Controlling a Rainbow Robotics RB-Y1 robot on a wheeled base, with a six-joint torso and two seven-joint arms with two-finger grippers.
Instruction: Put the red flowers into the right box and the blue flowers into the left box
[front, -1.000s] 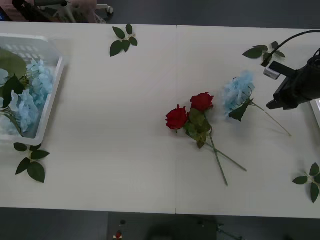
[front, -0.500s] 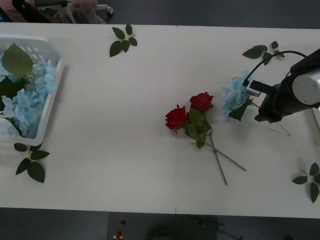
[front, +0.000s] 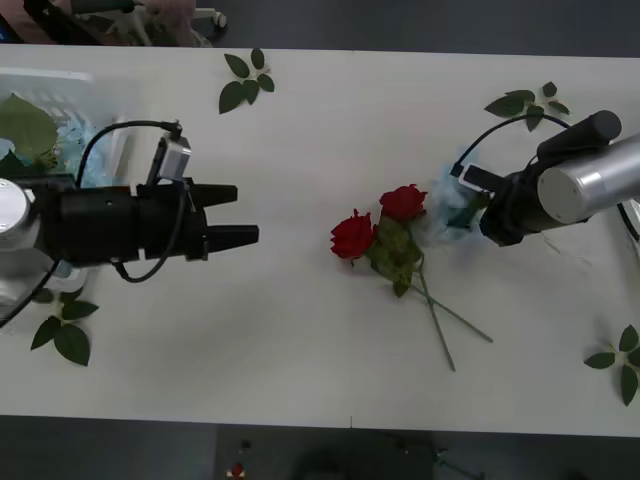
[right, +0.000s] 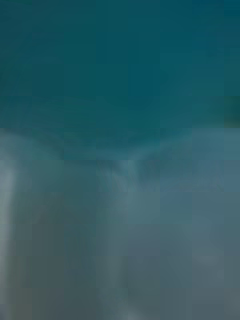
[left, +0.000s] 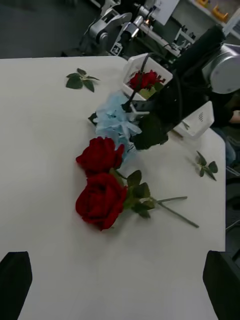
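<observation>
Two red flowers (front: 353, 235) lie crossed at the table's middle, the nearer heads in the left wrist view (left: 100, 200). Just right of them lies a blue flower (front: 443, 215) with my right gripper (front: 470, 208) pressed into its head (left: 114, 122); the right wrist view is a close blue blur. My left gripper (front: 247, 214) is open, held over the bare table left of the roses and pointing at them. The left box (front: 112, 140) at the far left holds more blue flowers (front: 72, 140). The right box (left: 131, 70) holds red roses (left: 145, 80).
Loose leaf sprigs lie at the back (front: 245, 80), back right (front: 525, 102), front left (front: 62, 325) and front right (front: 620, 360). Bare table stretches between the left gripper and the roses and along the front edge.
My left arm has swung in from the left over the table towards the roses. My right arm has moved left onto the blue flower, which has shifted slightly left.
</observation>
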